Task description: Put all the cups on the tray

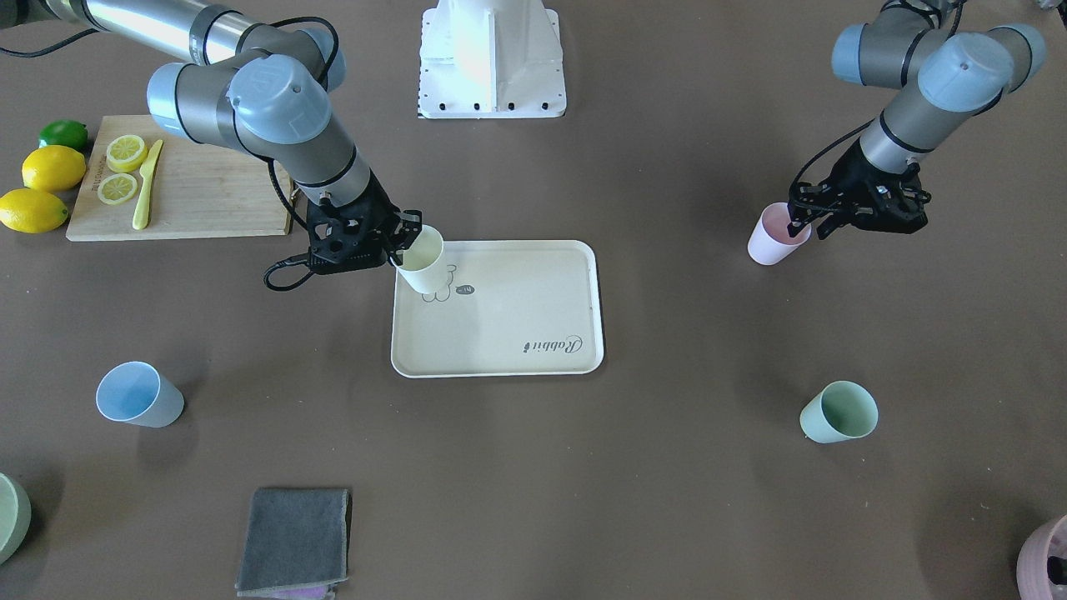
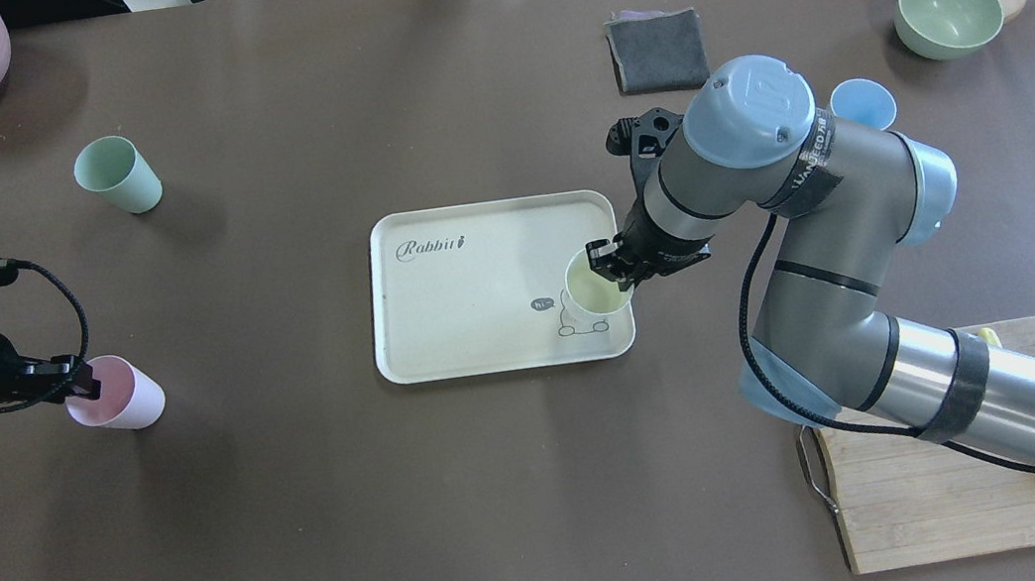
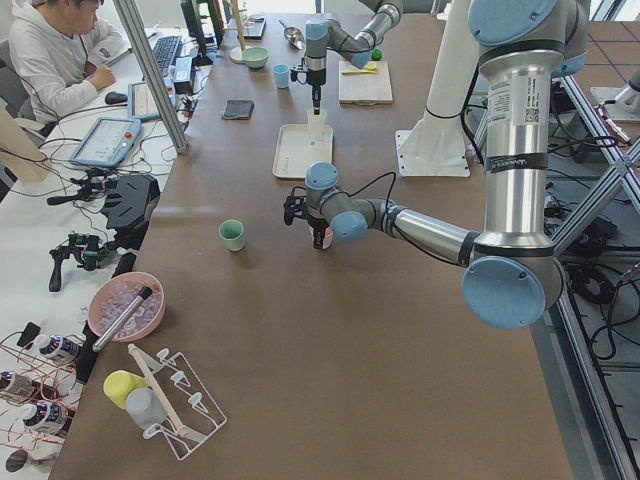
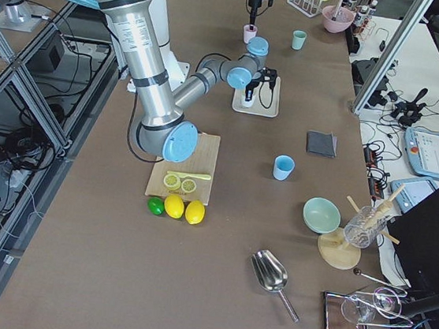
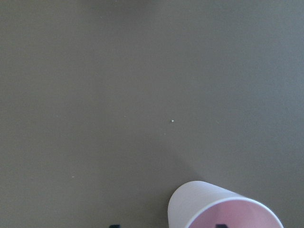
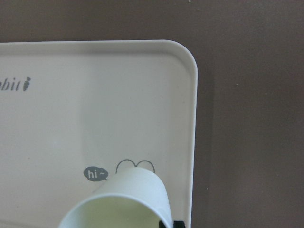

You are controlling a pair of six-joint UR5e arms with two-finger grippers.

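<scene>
Right gripper: fingers clenched on the rim of the yellow cup, which is tilted over the bear-drawing corner of the tray. The cup hides most of the drawing, and contact with the tray cannot be judged. "hi~" and "Rabbit" are legible.

Left gripper: fingertips are cut off in the wrist view and spread astride the wall of the pink cup, well apart from the tray.

The blue cup and mint cup, both matte and tapered, also stand off the tray.
</scene>
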